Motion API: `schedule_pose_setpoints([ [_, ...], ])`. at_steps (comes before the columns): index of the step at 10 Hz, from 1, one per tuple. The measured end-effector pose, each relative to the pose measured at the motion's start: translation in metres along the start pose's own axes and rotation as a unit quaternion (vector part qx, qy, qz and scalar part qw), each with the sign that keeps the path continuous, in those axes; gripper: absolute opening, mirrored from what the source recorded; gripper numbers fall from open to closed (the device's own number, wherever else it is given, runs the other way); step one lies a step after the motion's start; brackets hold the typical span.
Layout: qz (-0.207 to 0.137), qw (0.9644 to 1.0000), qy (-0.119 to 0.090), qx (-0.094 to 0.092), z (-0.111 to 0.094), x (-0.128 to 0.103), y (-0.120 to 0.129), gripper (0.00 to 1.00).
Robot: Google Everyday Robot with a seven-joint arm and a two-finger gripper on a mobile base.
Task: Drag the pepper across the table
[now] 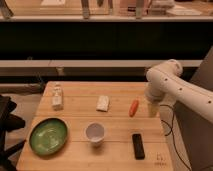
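The pepper (133, 107), small, tapered and orange-red, lies on the right half of the light-wood table (75, 116). My white arm reaches in from the right, its elbow above the table's right edge. My gripper (152, 108) hangs down just right of the pepper, well above the table surface. It is not touching the pepper.
A black remote (137, 145) lies near the front right, with a small dark logo mark (160, 157) at the corner. A white cup (94, 133), a green bowl (48, 135), a white packet (103, 103) and a small pale bottle (57, 96) stand further left. A dark counter runs behind.
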Motion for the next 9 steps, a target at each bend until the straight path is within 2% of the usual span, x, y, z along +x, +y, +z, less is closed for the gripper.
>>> schedule_pose_setpoints([
  [3, -0.012, 0.9999, -0.006, 0.001, 0.008, 0.001, 0.0, 0.8],
  [5, -0.027, 0.9996, -0.01, -0.003, 0.025, -0.004, -0.003, 0.8],
  [9, -0.033, 0.9993, -0.013, -0.007, 0.042, -0.01, -0.012, 0.8],
])
